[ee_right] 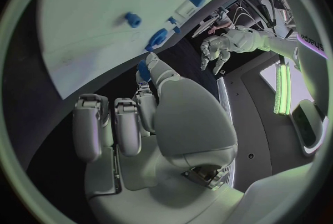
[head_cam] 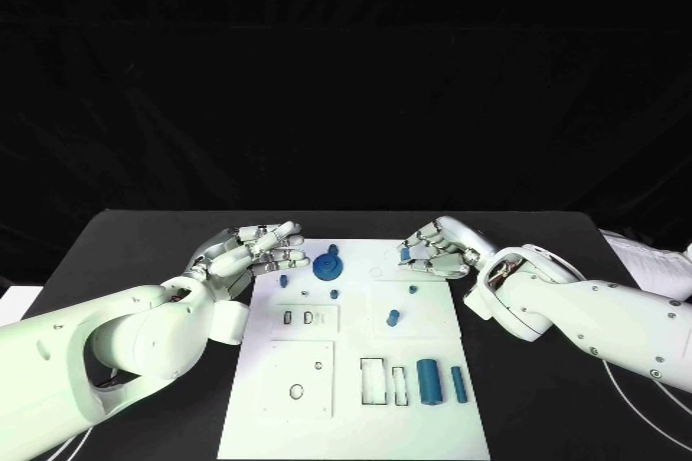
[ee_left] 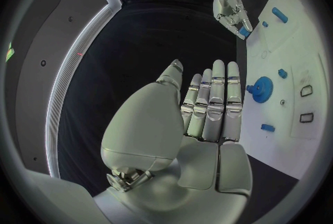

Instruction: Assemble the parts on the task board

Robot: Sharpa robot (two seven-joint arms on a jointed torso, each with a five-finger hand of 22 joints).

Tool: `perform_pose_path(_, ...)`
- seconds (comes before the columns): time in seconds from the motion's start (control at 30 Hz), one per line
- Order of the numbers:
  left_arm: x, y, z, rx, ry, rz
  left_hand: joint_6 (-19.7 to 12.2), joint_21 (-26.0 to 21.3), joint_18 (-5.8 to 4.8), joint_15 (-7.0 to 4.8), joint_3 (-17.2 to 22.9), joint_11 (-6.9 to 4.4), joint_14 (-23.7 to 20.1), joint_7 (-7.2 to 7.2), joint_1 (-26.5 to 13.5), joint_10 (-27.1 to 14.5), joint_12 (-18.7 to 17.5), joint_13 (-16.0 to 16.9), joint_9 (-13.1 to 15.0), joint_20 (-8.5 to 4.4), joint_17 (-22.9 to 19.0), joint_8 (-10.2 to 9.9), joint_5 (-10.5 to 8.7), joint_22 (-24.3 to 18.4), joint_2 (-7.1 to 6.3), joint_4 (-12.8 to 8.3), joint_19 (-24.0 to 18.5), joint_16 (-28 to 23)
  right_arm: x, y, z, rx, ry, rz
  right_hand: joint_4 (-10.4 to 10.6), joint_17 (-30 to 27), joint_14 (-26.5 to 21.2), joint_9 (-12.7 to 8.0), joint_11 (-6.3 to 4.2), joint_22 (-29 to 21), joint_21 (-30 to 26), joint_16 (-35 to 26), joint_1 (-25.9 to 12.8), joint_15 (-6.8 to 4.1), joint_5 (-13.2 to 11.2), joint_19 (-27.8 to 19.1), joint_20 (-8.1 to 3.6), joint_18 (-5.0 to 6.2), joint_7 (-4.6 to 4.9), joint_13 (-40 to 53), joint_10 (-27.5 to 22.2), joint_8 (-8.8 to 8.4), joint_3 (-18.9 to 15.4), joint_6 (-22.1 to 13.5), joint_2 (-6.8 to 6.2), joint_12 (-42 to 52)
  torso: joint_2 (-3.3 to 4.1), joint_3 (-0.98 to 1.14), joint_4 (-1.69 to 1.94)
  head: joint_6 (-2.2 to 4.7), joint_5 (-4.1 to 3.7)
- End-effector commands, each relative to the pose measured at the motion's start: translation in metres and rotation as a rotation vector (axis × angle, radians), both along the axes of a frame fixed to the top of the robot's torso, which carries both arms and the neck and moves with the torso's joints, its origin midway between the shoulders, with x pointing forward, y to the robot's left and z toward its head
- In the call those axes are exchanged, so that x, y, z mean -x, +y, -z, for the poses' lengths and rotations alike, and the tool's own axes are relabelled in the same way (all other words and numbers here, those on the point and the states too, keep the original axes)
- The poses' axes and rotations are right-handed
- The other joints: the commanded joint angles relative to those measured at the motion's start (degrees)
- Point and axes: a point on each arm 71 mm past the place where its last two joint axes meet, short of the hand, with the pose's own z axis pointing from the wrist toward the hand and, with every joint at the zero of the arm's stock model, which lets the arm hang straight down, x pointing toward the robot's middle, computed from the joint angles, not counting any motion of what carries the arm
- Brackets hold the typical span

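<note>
The white task board [head_cam: 353, 401] lies in the middle of the black table. A blue gear [head_cam: 329, 269] stands near its far edge, with small blue parts [head_cam: 392, 319] scattered around and two blue cylinders [head_cam: 430, 379] near the front right. My left hand [head_cam: 257, 249] hovers over the board's far left corner, fingers stretched out [ee_left: 211, 107] and holding nothing. Over the far right part of the board my right hand [head_cam: 440, 249] has its fingers curled and pinches a small blue part [ee_right: 144, 70] between thumb and fingertip. The left wrist view shows the gear [ee_left: 261, 90] beside the left fingertips.
Rectangular slots [head_cam: 374, 378] and round holes [head_cam: 296, 391] are cut into the board's near half. A white object [head_cam: 652, 256] lies at the table's right edge. Bare black table surrounds the board on both sides.
</note>
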Motion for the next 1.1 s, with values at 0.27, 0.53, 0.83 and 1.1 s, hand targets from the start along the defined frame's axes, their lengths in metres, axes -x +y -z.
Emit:
perform_pose_path(0.27,-0.007,0.004,0.001,0.011,-0.012,0.004,0.14,-0.4,0.73,0.35,0.1,0.17,0.07,0.35,0.44,0.19,-0.32,-0.03,-0.04,0.23,0.09,-0.37,-0.33,-0.08,-0.02,-0.29,0.12,-0.22,0.014,0.076,-0.004,0.073,-0.015,-0.119,-0.24,11.67,5.33,0.51,-0.99,0.87,-0.04,-0.03,0.32,-0.53,-0.96,-0.23,-0.38,-0.48,-1.7,-1.55,0.29,0.34,0.56,1.84,1.13,-0.77,-0.79,-0.76,1.01,-1.9,2.3)
perform_pose_path(0.53,-0.007,0.006,0.001,0.009,-0.014,-0.002,0.14,-0.4,0.73,0.35,0.1,0.17,0.07,0.35,0.44,0.19,-0.32,-0.03,-0.04,0.23,0.09,-0.37,-0.33,-0.08,-0.02,-0.29,0.12,-0.22,0.022,0.123,0.012,0.163,0.003,-0.183,-0.22,11.47,5.29,0.51,-0.96,0.81,-0.07,-0.14,0.11,-0.52,-1.14,-0.26,-0.39,-0.47,-1.66,-1.6,0.23,0.29,0.58,1.8,1.08,-0.89,-0.84,-1.08,1.22,-2.55,3.29)
perform_pose_path(0.83,-0.006,0.005,0.001,0.009,-0.014,-0.001,0.14,-0.4,0.73,0.35,0.1,0.17,0.07,0.35,0.44,0.19,-0.32,-0.03,-0.04,0.23,0.09,-0.37,-0.33,-0.08,-0.02,-0.29,0.12,-0.22,0.029,0.143,0.03,0.232,0.047,-0.204,-0.06,11.17,5.22,0.49,-0.9,0.62,-0.18,-0.31,-0.56,-0.48,-1.32,-0.36,-0.39,-0.43,-1.6,-1.6,0.18,0.19,0.5,1.72,0.86,-0.94,-0.84,-0.97,1.22,-3.01,3.84)
perform_pose_path(1.1,-0.006,0.004,0.0,0.01,-0.014,0.001,0.14,-0.4,0.73,0.35,0.1,0.17,0.07,0.35,0.44,0.19,-0.32,-0.03,-0.04,0.23,0.09,-0.37,-0.33,-0.08,-0.02,-0.29,0.12,-0.22,0.033,0.151,0.039,0.271,0.072,-0.214,0.02,11.15,5.21,0.49,-0.89,0.65,-0.18,-0.34,-0.89,-0.47,-1.37,-0.35,-0.39,-0.44,-1.6,-1.47,0.23,0.16,0.44,1.73,0.72,-0.77,-0.84,-0.86,1.06,-3.32,4.03)
